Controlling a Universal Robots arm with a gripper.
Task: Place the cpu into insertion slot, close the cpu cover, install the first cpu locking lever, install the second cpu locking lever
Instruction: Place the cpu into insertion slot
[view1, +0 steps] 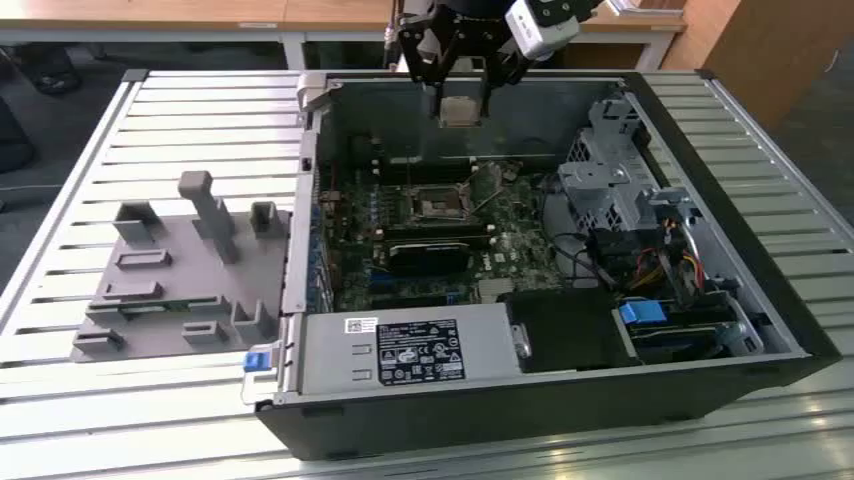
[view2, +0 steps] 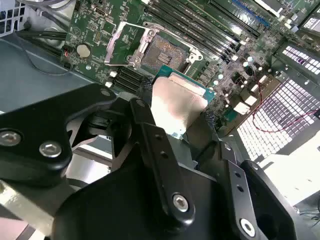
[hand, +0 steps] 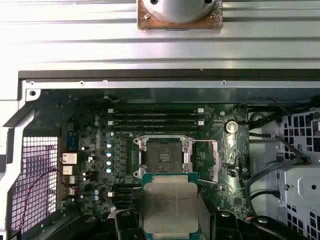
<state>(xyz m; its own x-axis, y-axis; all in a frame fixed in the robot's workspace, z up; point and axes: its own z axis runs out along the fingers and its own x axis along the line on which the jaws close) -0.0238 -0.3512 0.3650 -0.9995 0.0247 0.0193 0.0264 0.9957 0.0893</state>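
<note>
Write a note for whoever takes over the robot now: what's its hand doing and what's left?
Hand: shut on the small flat silvery-beige square cpu chip, held in the air.
Silver-rimmed square insertion slot: empty, dark centre showing.
Thin silver metal cpu cover frame: swung open beside the slot.
Done: chip gripped.
Left: seating it, closing the cover, the two locking steps.

cpu (view1: 459, 111) in hand (view1: 461, 101), above case (view1: 534, 405); insertion slot (view1: 434, 203) on board (view1: 523, 243) inside case
</note>
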